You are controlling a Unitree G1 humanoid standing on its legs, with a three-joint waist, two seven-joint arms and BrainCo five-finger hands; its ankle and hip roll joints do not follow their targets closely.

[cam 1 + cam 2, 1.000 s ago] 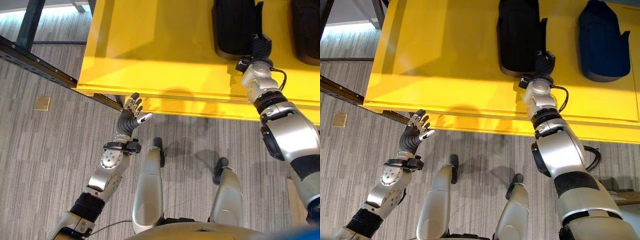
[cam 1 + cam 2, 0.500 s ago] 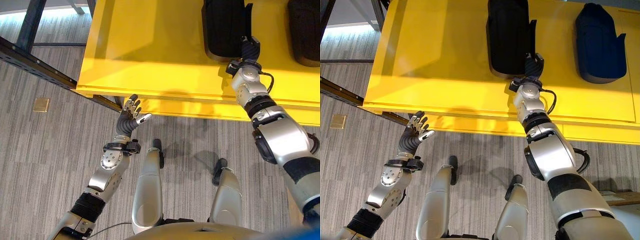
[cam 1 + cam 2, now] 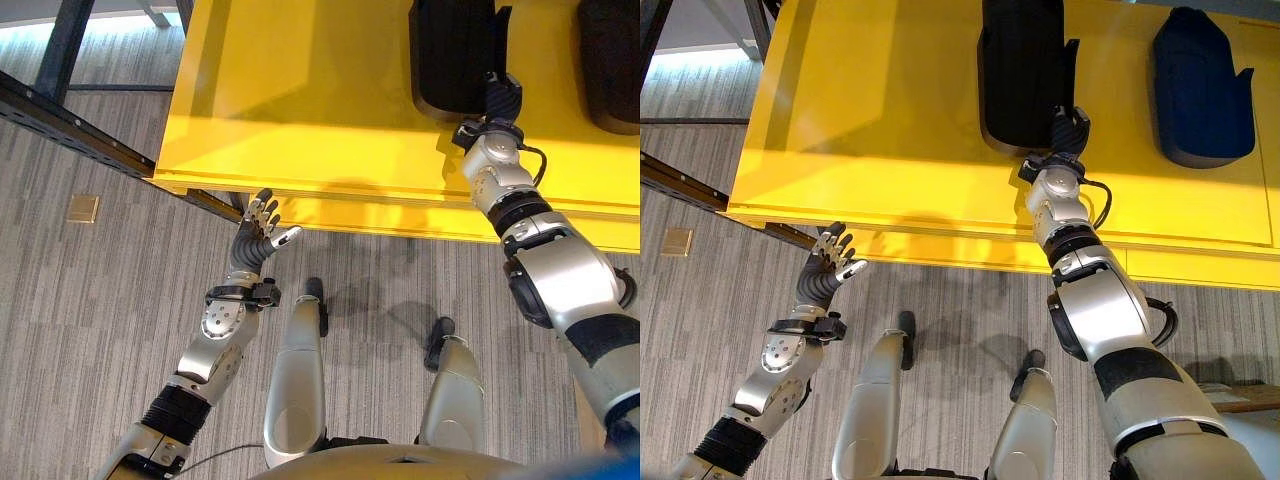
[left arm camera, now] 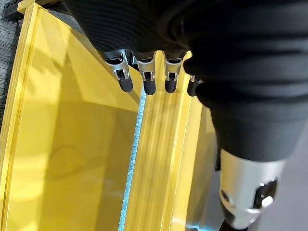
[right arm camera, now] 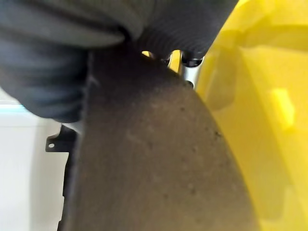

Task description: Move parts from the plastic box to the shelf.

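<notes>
A long black moulded part [image 3: 1020, 70] lies on the yellow shelf [image 3: 880, 130]. My right hand [image 3: 1068, 130] is at the part's near right corner, with its fingers curled round the edge. In the right wrist view the black part [image 5: 144, 159] runs right under the hand, with the shelf [image 5: 269, 120] beside it. A second, dark blue part [image 3: 1200, 90] lies further right on the shelf. My left hand [image 3: 257, 235] hangs open just below the shelf's front edge, and its straight fingers [image 4: 144, 82] point at the yellow shelf front [image 4: 72, 144].
A dark metal rack beam [image 3: 70, 120] runs along the left of the shelf. A small tan square [image 3: 84, 207] lies on the grey carpet. A cardboard edge [image 3: 1240, 395] shows at the lower right.
My right hand has slid the black part to the left across the shelf. The left hand has hardly moved.
</notes>
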